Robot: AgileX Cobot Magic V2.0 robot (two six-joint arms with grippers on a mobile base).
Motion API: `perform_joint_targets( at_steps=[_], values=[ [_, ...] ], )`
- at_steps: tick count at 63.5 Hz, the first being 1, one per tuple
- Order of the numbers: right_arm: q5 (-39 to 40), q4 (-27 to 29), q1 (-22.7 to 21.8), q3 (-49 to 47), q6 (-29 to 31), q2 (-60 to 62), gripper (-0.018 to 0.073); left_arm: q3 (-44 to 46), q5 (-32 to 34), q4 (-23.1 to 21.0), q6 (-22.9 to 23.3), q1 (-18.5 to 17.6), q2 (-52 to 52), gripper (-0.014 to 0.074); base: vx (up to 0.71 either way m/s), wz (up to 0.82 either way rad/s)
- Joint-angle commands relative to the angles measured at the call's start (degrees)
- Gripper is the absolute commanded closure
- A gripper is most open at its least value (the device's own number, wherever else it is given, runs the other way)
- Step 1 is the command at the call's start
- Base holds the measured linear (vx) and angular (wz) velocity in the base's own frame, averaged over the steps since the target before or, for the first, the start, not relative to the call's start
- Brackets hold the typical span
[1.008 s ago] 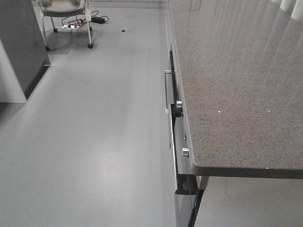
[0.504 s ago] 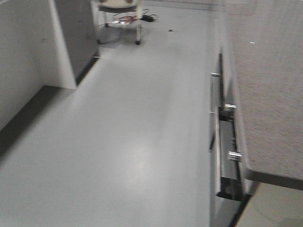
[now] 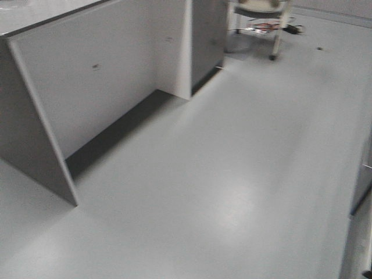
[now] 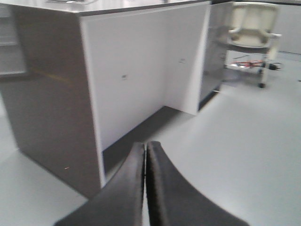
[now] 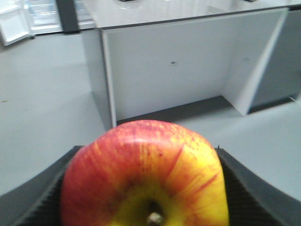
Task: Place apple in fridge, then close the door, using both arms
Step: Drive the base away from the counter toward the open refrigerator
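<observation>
Apple transport is the step in hand, judging by how the scene has swung.

Front view: a second ago the speckled counter filled the right side; now only a dark sliver of it shows at the right margin, and a grey-and-white island cabinet has come in at the left, with the chair shifted to the top right across bare floor; the picture is smeared, so the base is probably turning left, away from the counter and toward the fridge; neither arm shows here.

Left wrist view: the left gripper is clenched, its two black fingers pressed together with only a hairline between them, grasping nothing; it hangs over the floor, facing the island's corner.

Right wrist view: the right gripper grasps the apple, stem toward the camera, ribbed pads touching both flanks; the fruit is thus carried in the air, not yet in the fridge; far off at the top left a white panel may be the open door, but it is too blurred to tell.
</observation>
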State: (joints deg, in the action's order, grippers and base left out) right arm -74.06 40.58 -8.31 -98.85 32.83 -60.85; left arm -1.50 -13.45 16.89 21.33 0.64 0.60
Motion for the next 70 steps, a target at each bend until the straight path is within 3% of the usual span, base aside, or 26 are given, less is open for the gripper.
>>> perform_joint_targets(
  at_steps=[1,70],
  values=[
    [0.93,2.32,-0.20,-1.27,0.11,0.45,0.0563,-1.20,3.97,-0.18,0.22,-0.16,0.34,0.0603,-0.05,0.67],
    [0.93,2.32,-0.20,-1.27,0.11,0.45,0.0563,-1.20,3.97,-0.18,0.22,-0.16,0.34,0.0603,0.01,0.50]
  ],
)
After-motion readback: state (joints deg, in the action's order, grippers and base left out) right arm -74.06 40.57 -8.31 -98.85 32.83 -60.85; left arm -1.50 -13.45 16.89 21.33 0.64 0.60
